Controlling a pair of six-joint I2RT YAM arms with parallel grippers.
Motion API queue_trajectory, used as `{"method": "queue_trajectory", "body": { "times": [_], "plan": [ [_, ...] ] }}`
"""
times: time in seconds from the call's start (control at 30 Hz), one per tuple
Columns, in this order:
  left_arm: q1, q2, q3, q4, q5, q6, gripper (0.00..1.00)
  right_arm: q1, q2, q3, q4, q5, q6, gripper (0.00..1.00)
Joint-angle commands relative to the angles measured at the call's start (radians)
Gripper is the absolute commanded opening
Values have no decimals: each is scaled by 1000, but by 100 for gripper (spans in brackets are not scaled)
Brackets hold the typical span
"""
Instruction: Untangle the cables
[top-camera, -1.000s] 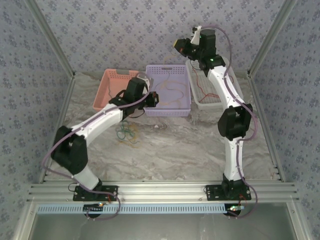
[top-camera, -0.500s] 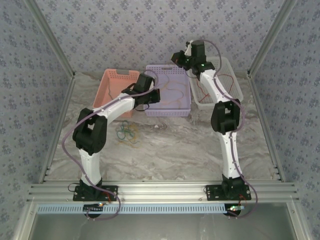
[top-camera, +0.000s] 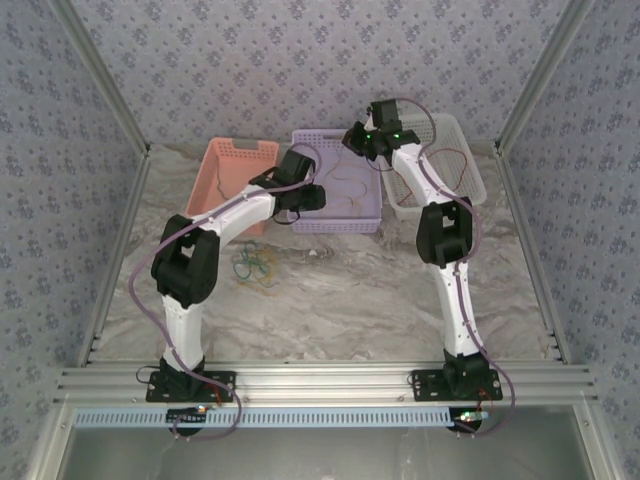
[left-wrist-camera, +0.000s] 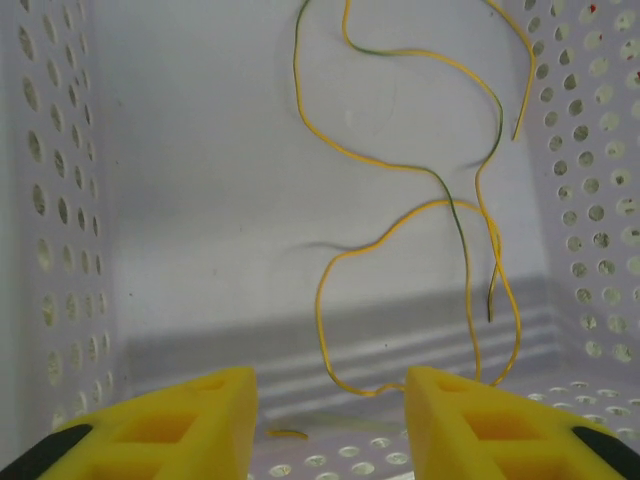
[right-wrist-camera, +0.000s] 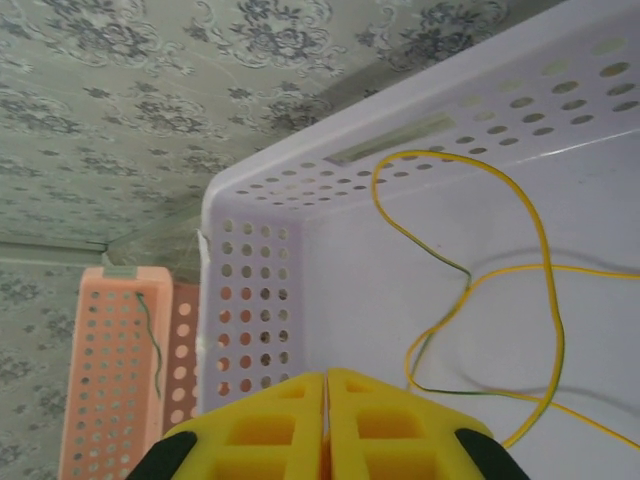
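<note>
Yellow and green cables (left-wrist-camera: 400, 160) lie loose on the floor of the lavender basket (top-camera: 335, 226). My left gripper (left-wrist-camera: 330, 400) hangs just over the basket's near end, open, with nothing between its yellow fingers (left-wrist-camera: 180, 415); a yellow loop lies close to the right finger. From above, the left gripper (top-camera: 308, 195) sits at the basket's front rim. My right gripper (right-wrist-camera: 326, 385) is shut on nothing, above the basket's far end (top-camera: 355, 138). The same yellow cables (right-wrist-camera: 545, 260) curl below it. A green and yellow tangle of cables (top-camera: 255, 265) lies on the table.
A pink basket (top-camera: 225, 160) stands left of the lavender one with a thin green cable (right-wrist-camera: 150, 345) in it. A white basket (top-camera: 470, 175) at the right holds red cable (top-camera: 455, 160). Metal frame posts and patterned walls close in the sides and back.
The left arm's elbow has swung up and inward while its gripper stayed at the lavender basket's front. The right gripper has come down.
</note>
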Motion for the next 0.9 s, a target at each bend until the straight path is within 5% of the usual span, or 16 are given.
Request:
{"method": "queue_trajectory", "body": {
  "times": [0.0, 0.3, 0.6, 0.73, 0.87],
  "plan": [
    [-9, -33, 32, -36, -32, 8, 46, 11, -30, 33, -72, 54, -41, 15],
    [-37, -226, -26, -41, -129, -7, 61, 38, -104, 33, -167, 185, -78, 47],
    [-9, -444, -182, -110, -191, -67, 63, 69, -255, -23, -207, 308, -168, 53],
    [21, -589, -336, -146, -206, -121, 60, 113, -427, -219, -118, 327, -220, 47],
    [47, -759, -538, -176, -229, -186, 59, 204, -674, -596, 51, 329, -260, 46]
  ]
}}
